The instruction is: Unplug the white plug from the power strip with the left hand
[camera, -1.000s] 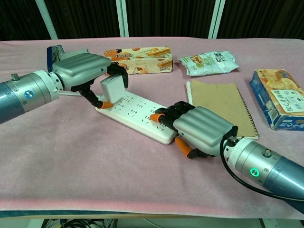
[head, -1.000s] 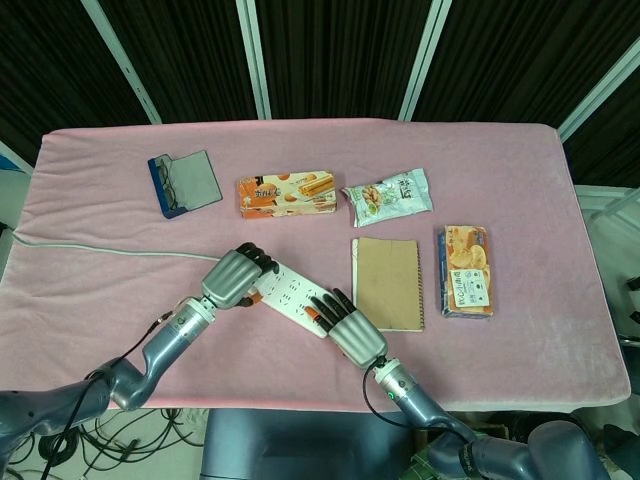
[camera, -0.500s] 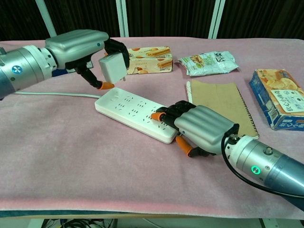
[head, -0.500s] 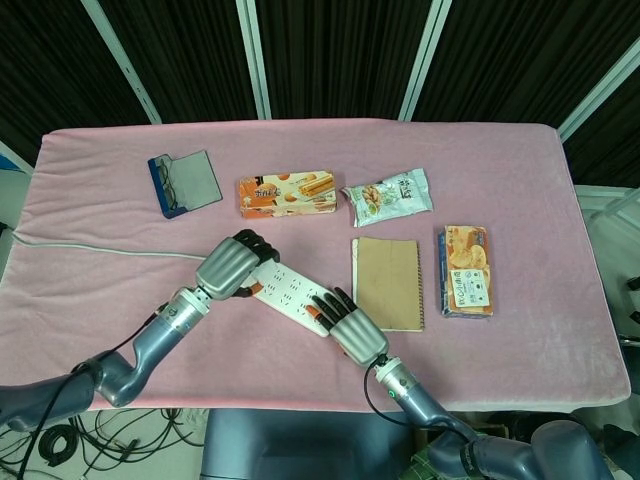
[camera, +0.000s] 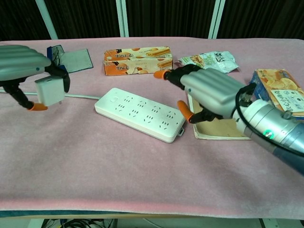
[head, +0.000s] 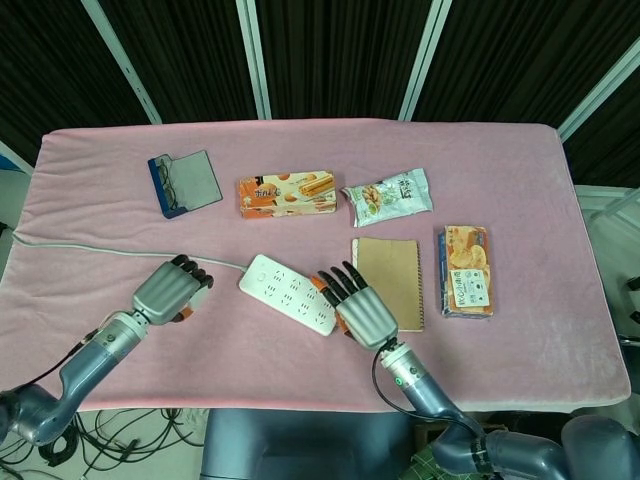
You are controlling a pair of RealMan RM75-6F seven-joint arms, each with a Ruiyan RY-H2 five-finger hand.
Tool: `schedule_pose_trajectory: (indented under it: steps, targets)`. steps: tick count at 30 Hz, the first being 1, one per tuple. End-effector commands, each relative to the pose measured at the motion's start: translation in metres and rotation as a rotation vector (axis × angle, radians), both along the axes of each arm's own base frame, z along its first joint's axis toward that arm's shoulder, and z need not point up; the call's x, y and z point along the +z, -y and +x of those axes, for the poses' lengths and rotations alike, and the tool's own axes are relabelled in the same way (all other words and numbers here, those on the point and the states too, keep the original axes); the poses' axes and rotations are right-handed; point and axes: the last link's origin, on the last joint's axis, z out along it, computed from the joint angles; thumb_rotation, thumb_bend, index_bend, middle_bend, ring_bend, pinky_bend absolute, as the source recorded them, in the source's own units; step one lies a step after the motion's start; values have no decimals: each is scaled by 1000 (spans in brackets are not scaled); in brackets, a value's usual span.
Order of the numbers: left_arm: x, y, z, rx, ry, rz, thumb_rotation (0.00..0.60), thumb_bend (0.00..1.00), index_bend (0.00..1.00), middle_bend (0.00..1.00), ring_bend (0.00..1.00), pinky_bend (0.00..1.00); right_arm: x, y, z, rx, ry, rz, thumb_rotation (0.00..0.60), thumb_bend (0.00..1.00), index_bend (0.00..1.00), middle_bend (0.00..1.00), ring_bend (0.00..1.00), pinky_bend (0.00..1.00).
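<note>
The white power strip (head: 287, 293) (camera: 139, 113) lies at an angle on the pink cloth, all its sockets bare. My left hand (head: 168, 291) (camera: 23, 62) holds the white plug (camera: 49, 91) well left of the strip, lifted above the cloth; the head view hides part of the plug under the hand. My right hand (head: 358, 308) (camera: 207, 92) hovers just off the strip's right end with its fingers spread and nothing in them, not touching the strip.
A white cable (head: 90, 249) runs from the strip to the table's left edge. Behind lie a glasses case (head: 184, 183), a biscuit box (head: 286, 193) and a snack bag (head: 388, 195). A brown notebook (head: 387, 282) and another snack box (head: 467, 270) lie at the right.
My left hand pulled the plug up out of the strip, then carried it left and toward the front. My right hand lifted off the strip's end.
</note>
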Motion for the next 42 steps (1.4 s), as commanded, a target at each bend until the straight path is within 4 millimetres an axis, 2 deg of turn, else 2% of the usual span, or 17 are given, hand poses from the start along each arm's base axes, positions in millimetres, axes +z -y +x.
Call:
schedule_pose_trajectory:
  steps: [1, 7, 13, 15, 19, 22, 25, 29, 34, 38, 42]
  targets:
    - [1, 8, -19, 1, -83, -5, 600, 657, 601, 633, 276, 255, 47, 9, -9, -21, -17, -100, 600, 639, 64, 90, 83, 47]
    - [-2, 10, -37, -8, -192, 9, 600, 657, 582, 622, 270, 254, 100, 19, -45, -82, -89, -197, 600, 637, 65, 90, 84, 47]
    - [-2, 4, -47, -70, -373, 21, 600, 631, 528, 578, 237, 251, 136, 22, -82, -149, -139, -241, 600, 608, 64, 90, 84, 47]
    - [-2, 5, -47, -75, -403, 21, 600, 546, 454, 503, 186, 221, 144, 21, -91, -166, -149, -251, 600, 559, 61, 89, 81, 47]
    - [0, 4, -45, -58, -425, 39, 600, 293, 197, 180, 9, 14, 157, 19, -108, -193, -178, -261, 600, 400, 42, 78, 57, 41]
    - [6, 3, -37, -32, -407, 82, 600, 160, 141, 95, 0, 0, 167, 17, -119, -214, -187, -263, 600, 343, 39, 66, 50, 40]
    - [11, 7, -30, -6, -384, 89, 600, 85, 90, 58, 0, 0, 179, 16, -132, -240, -207, -281, 600, 310, 34, 51, 46, 39]
    - [23, 17, -25, 49, -407, 80, 600, 79, 73, 52, 0, 0, 201, 16, -156, -315, -210, -301, 600, 293, 30, 33, 42, 39]
    - [48, 26, -3, 67, -374, 147, 600, 95, 73, 55, 0, 0, 234, 6, -184, -400, -168, -338, 600, 292, 27, 30, 42, 40]
    - [71, 38, 7, 74, -308, 241, 600, 99, 73, 62, 0, 0, 251, -12, -199, -417, -157, -377, 600, 292, 27, 30, 42, 40]
    - [95, 61, 4, 128, -203, 316, 600, 100, 73, 60, 0, 0, 258, -40, -212, -429, -159, -379, 600, 292, 23, 30, 42, 39]
